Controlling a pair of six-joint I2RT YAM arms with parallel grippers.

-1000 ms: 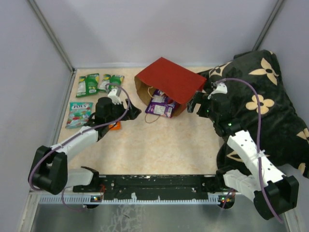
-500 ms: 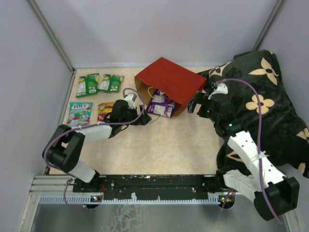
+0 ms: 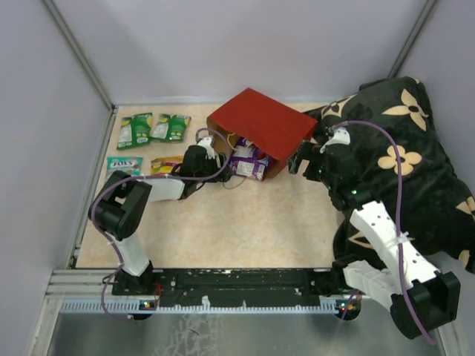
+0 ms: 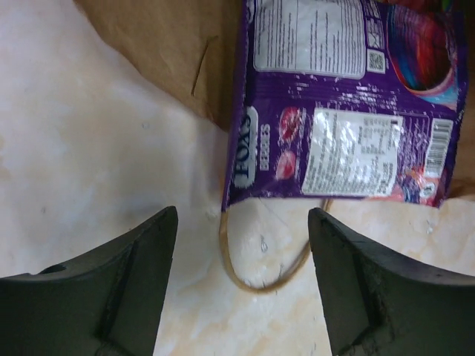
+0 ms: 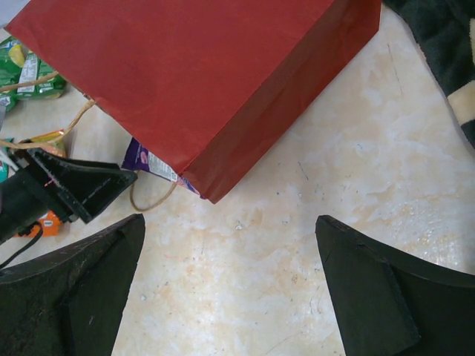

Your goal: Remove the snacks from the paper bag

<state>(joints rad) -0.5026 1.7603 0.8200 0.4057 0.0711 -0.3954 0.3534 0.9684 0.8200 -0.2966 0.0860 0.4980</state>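
The paper bag (image 3: pixel 263 124) lies on its side, red outside up, its brown mouth facing front-left. A purple snack packet (image 4: pixel 334 141) sticks out of the mouth, on top of another one. My left gripper (image 4: pixel 239 222) is open, low over the table just short of that packet, and the bag's string handle (image 4: pixel 249 278) loops between its fingers. In the top view my left gripper (image 3: pixel 221 170) is at the bag's mouth. My right gripper (image 5: pixel 230 222) is open and empty by the bag's right corner (image 5: pixel 211 189). Other snacks lie at the far left: two green packets (image 3: pixel 151 128), a teal one (image 3: pixel 122 165) and an orange-yellow one (image 3: pixel 167 163).
A large black pillow with cream flowers (image 3: pixel 404 148) fills the right side, behind and beside my right arm. Grey walls close in the left, back and right. The left gripper's finger (image 5: pixel 82 185) shows in the right wrist view next to the handle loop.
My left gripper has swung right from the laid-out packets to the bag's mouth, and its jaws have narrowed slightly. The orange-yellow packet now lies partly uncovered. The right arm has not moved.
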